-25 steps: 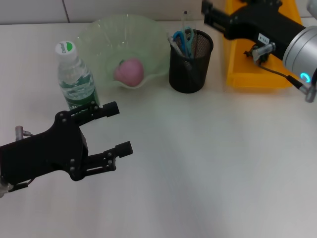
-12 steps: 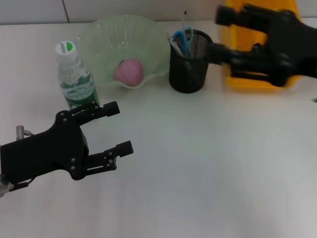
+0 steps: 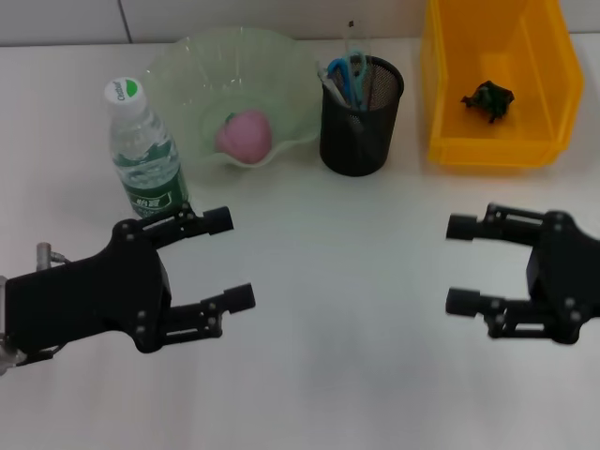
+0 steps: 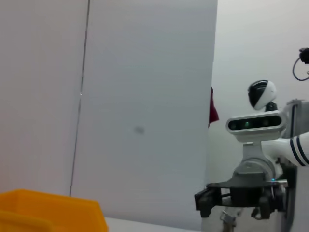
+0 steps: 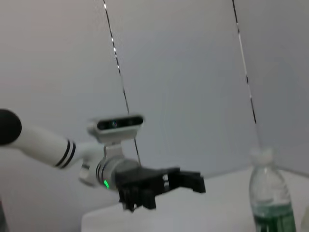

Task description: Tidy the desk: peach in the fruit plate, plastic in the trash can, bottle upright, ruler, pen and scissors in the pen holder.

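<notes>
Left gripper [image 3: 221,258] hovers over the near desk, jaws spread, empty; upright bottle [image 3: 142,150] just beyond it. Right gripper [image 3: 457,265] likewise spread and empty, well apart from the plastic [image 3: 488,99] lying in the trash can [image 3: 441,103].

Pen holder [image 3: 361,117] contents include blue-handled scissors and pens.
</notes>
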Controlling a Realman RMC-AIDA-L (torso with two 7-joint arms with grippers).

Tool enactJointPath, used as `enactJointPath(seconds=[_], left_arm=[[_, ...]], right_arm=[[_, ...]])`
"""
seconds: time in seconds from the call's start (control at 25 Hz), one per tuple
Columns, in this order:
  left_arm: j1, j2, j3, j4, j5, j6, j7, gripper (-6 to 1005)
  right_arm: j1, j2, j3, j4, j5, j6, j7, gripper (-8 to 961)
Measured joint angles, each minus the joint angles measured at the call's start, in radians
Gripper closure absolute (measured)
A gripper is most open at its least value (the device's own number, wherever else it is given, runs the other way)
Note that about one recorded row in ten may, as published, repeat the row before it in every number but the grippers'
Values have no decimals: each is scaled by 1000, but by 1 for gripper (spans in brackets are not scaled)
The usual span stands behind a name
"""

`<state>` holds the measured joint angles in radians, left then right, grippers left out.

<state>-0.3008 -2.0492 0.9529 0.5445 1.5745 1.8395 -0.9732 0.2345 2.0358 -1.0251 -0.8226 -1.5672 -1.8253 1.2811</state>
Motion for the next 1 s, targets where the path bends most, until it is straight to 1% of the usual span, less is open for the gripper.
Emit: enactJointPath(seconds=[0.12,0.2,0.52,1.0], left_arm=[[-18,0,-1,0,46,-1,-13,190],[-24,-3,-4,0,61,-3,-14,190],[-37,-10,1,-9,76,-18,-17,190],[-55,-12,8,-9,87,-31,-47,190]], right_arm=[[-7,11,0,8,-50,12,-22,177],[-7,12,0,14,-57,16,-27,177],[-4,15,-1,61,-87,43,-45,177],[0,15,-1,68,-99,45,-49,177]])
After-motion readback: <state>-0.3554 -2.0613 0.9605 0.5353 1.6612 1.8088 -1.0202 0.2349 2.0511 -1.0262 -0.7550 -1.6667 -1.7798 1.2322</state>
